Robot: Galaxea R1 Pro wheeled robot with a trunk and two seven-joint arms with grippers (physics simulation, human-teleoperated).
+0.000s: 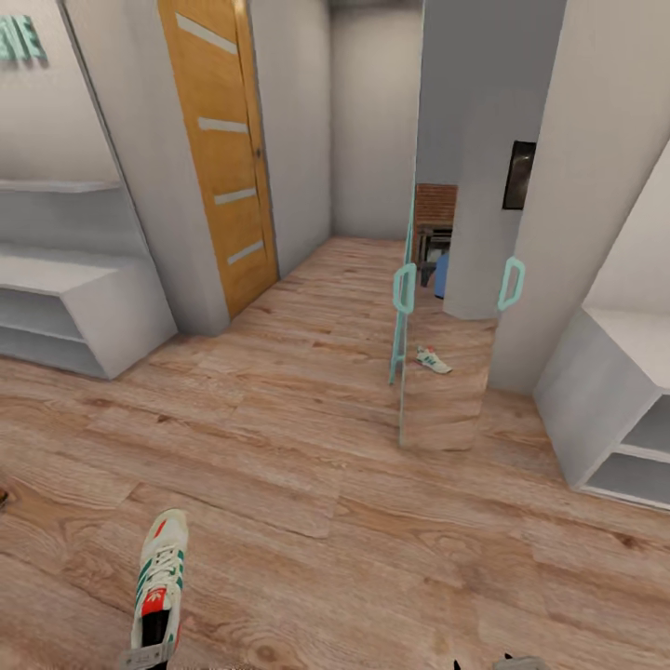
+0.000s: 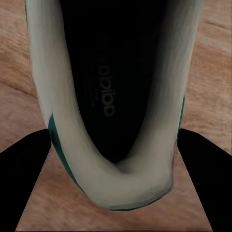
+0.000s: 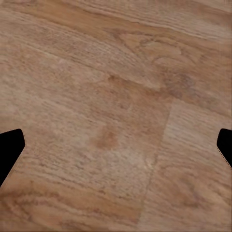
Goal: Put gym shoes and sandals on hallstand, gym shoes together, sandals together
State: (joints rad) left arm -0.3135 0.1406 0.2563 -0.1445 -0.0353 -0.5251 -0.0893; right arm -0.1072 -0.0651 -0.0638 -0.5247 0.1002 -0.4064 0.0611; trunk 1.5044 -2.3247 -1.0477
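Note:
One white gym shoe [image 1: 160, 582] with green stripes hangs low at the front left, toe pointing away. My left gripper [image 1: 149, 654] is shut on its heel. In the left wrist view the black fingers [image 2: 24, 164] press both sides of the gym shoe's heel [image 2: 121, 183], with the gripper [image 2: 113, 145] around it. The gym shoe [image 1: 434, 360] seen in the mirror is only a reflection. The hallstand [image 1: 65, 298] stands at the left with wall shelves above. My right gripper [image 3: 118, 145] is open over bare planks. A dark brown sliver [image 1: 3, 499] at the left edge is too small to identify.
A mirror with teal handles stands mid-corridor. A wood door [image 1: 219, 149] is in the left wall. A similar low two-level unit [image 1: 614, 409] stands at the right, past a white wall corner [image 1: 521, 279].

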